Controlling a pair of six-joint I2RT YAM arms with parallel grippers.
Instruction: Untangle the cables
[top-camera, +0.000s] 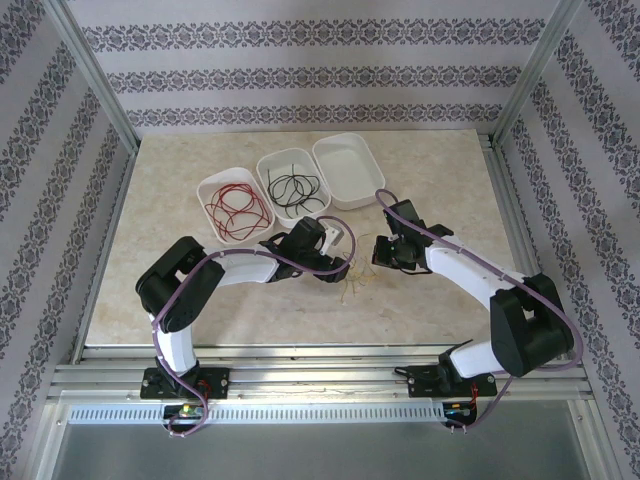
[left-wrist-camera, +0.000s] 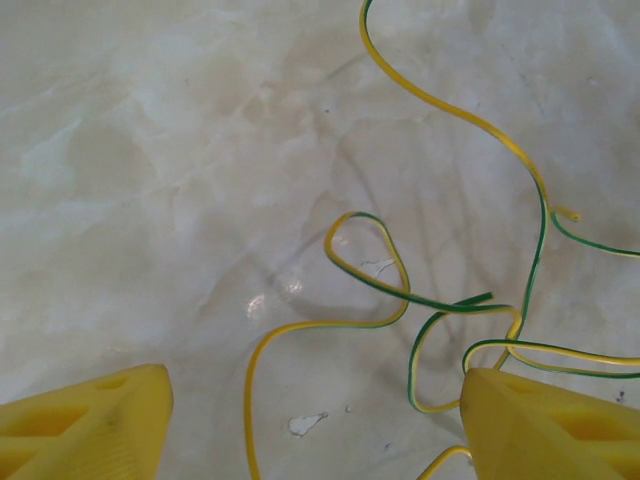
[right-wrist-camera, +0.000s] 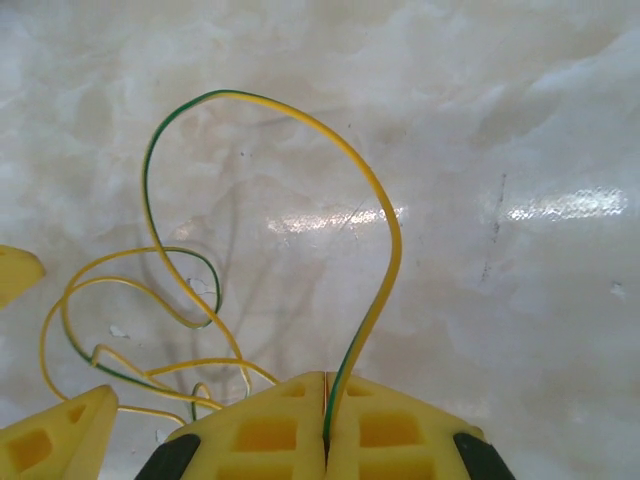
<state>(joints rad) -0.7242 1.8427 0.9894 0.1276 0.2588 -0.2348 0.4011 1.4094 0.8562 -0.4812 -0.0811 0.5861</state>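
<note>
My right claw (right-wrist-camera: 325, 388) is clenched on a yellow-and-green cable (right-wrist-camera: 399, 255). In the right wrist view the strand comes straight out of the seam between the two pressed-together fingers (right-wrist-camera: 385, 425), rises in a tall arch and drops back toward a loose pile of loops lying on the tabletop (right-wrist-camera: 520, 120).

My left claw (left-wrist-camera: 315, 385) is released. Its two yellow fingers (left-wrist-camera: 85, 420) stand wide apart, and curls of the same yellow-and-green cable (left-wrist-camera: 330, 323) lie on the marble between them. One strand passes right at the edge of the finger on the right of the left wrist view; I cannot tell whether they touch.

From the top camera, both claws meet around the middle of the tabletop (top-camera: 450, 190), left claw (top-camera: 340, 268) and right claw (top-camera: 380, 262) near each other, with the yellow-and-green cable (top-camera: 357, 283) bunched just on the near-edge side of them.

Toward the far edge sits a row of three white trays. The left tray (top-camera: 205, 190) holds the red cables (top-camera: 235, 208), the middle tray (top-camera: 266, 165) holds the black cables (top-camera: 295, 188), and the right tray (top-camera: 345, 172) sits just beside it, nearest the far edge.
</note>
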